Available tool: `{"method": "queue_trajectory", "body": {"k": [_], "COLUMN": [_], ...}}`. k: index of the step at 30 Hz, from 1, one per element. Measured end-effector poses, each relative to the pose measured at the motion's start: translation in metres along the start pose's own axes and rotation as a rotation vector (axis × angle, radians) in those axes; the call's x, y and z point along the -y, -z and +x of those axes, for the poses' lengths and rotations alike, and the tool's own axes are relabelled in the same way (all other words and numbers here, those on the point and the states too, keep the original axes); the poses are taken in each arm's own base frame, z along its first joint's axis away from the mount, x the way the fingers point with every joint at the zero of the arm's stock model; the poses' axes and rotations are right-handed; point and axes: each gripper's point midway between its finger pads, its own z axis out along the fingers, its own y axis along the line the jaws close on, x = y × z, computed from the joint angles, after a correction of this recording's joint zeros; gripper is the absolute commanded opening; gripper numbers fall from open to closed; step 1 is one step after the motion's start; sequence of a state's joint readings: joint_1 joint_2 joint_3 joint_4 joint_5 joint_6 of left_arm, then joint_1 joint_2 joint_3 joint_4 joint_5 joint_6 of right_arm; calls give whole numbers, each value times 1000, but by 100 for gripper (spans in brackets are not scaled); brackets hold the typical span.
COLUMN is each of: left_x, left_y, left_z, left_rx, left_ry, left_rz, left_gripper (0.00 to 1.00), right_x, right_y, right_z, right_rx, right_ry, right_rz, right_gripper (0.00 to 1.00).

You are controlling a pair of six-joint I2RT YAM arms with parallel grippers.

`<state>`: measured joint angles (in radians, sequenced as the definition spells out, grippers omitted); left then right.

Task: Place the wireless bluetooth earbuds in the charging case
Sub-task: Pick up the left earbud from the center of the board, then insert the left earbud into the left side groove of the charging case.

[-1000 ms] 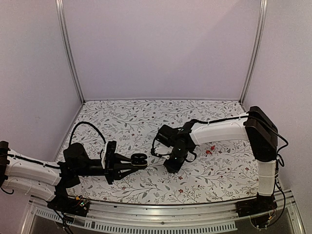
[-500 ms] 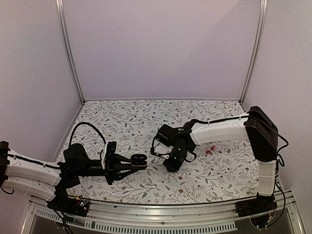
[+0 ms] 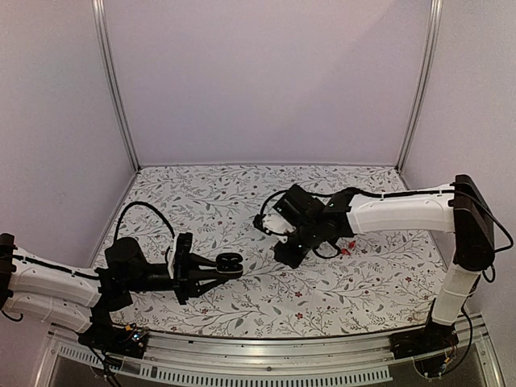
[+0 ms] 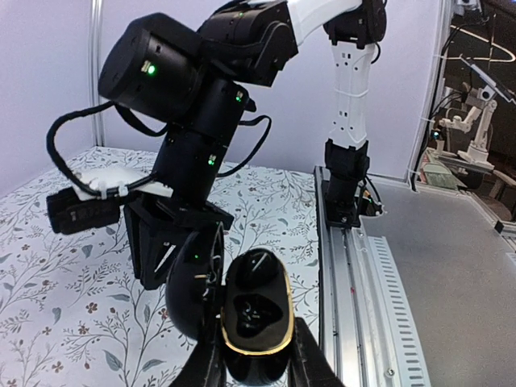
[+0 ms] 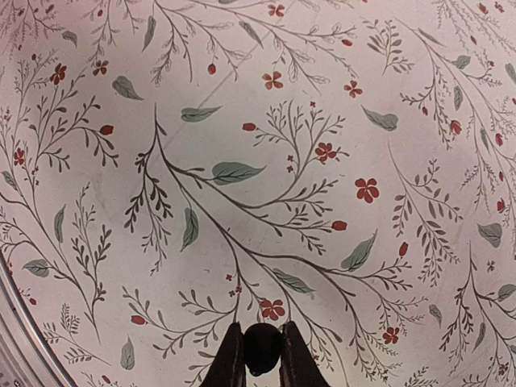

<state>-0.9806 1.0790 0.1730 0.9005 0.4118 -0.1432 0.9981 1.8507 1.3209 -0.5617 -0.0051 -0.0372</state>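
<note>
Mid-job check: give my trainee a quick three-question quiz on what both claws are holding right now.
1. True or false: the charging case in the left claw is closed.
2. What does the right claw pinch? A) a coin B) a small dark bud C) nothing
3. Fill in: a red earbud lies loose on the ____.
Key: 1 false, it is open; 2 B; 3 table.
</note>
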Motion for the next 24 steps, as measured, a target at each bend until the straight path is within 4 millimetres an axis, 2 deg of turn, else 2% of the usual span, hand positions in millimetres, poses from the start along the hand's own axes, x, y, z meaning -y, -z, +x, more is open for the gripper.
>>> {"method": "queue_trajectory", "body": {"k": [3, 5, 8, 10, 13, 15, 18, 24], "left_x": [-2, -3, -7, -8, -8, -9, -9, -4], "left_y": [0, 0, 0, -1, -3, -6, -10, -17], "left_z": [0, -1, 1, 1, -4, -9, -16, -28], "left_rx": [1, 3, -2, -4, 5, 14, 27, 48], "left_ry": [5, 11, 24, 33, 41, 46, 54, 58], "left_rz": [-7, -12, -19, -21, -18, -17, -7, 38], "left_gripper": [0, 0, 0, 0, 0, 0, 0, 0], "right_x": [7, 9, 10, 9, 3, -4, -20, -65], "right_y": [26, 51, 103, 145, 194, 215, 231, 233], "right_z": [-16, -32, -63, -83, -103, -109, -112, -109], "right_rx": [118, 220, 426, 577, 761, 843, 923, 978], "right_ry": [-19, -29, -35, -32, -14, 7, 60, 199], "right_rz": [21, 28, 29, 20, -11, -37, -80, -176], "right_gripper": [9, 9, 9, 9, 9, 9, 9, 10]}}
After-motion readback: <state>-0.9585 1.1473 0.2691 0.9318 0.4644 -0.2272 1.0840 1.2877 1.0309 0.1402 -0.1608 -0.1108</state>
